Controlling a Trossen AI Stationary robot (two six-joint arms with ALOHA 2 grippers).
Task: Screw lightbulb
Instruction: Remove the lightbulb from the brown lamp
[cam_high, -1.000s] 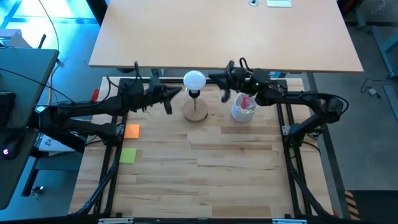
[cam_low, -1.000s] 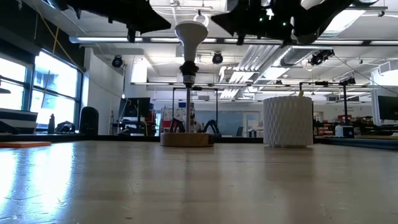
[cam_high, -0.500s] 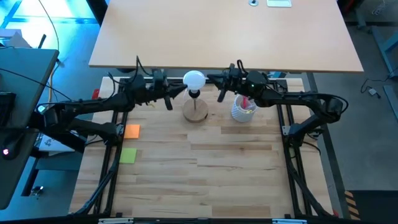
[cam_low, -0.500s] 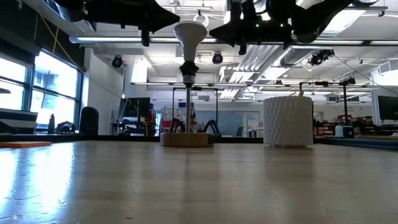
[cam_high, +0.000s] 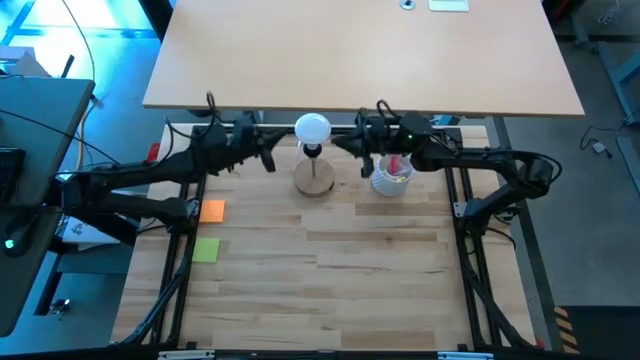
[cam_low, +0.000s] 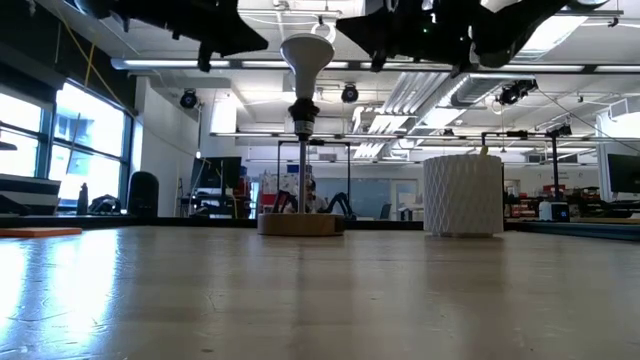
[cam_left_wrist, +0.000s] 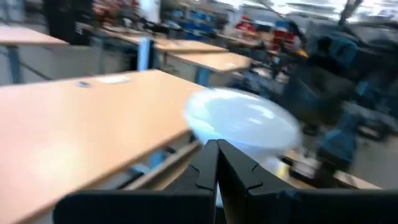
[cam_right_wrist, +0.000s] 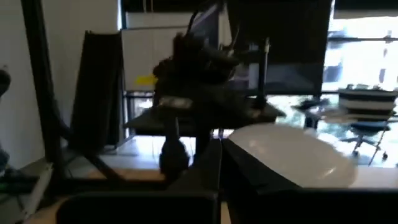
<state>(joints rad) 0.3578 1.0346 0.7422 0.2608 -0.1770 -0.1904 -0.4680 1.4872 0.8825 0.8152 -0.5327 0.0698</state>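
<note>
The white lightbulb (cam_high: 313, 128) stands neck down in the black socket (cam_low: 303, 110) of a thin stem, which rises from a round wooden disc (cam_high: 314, 181) at the table's far middle. My left gripper (cam_high: 268, 155) is shut and held level, a short way left of the globe and pointing at it. In the left wrist view the lightbulb (cam_left_wrist: 244, 124) lies just beyond that gripper's tips (cam_left_wrist: 217, 158). My right gripper (cam_high: 342, 145) is shut too and stands close to the globe's right side. The lightbulb (cam_right_wrist: 292, 157) shows beside its fingers (cam_right_wrist: 219, 155). My right gripper has its shut tips right at the globe's right side (cam_high: 330, 134), coming in level from the table's right. I cannot tell whether they touch it.
A white latticed cup (cam_high: 392, 176) holding pink items stands right of the disc, under my right arm. An orange pad (cam_high: 212, 210) and a green pad (cam_high: 206, 250) lie at the left. A light wooden desk (cam_high: 360, 60) runs beyond the table's far edge.
My left gripper swung in toward the globe, then drew back toward the table's left edge. My right gripper has turned at the wrist, so its shut tips have swung toward the table's near edge. The lightbulb and its stand have stayed put.
</note>
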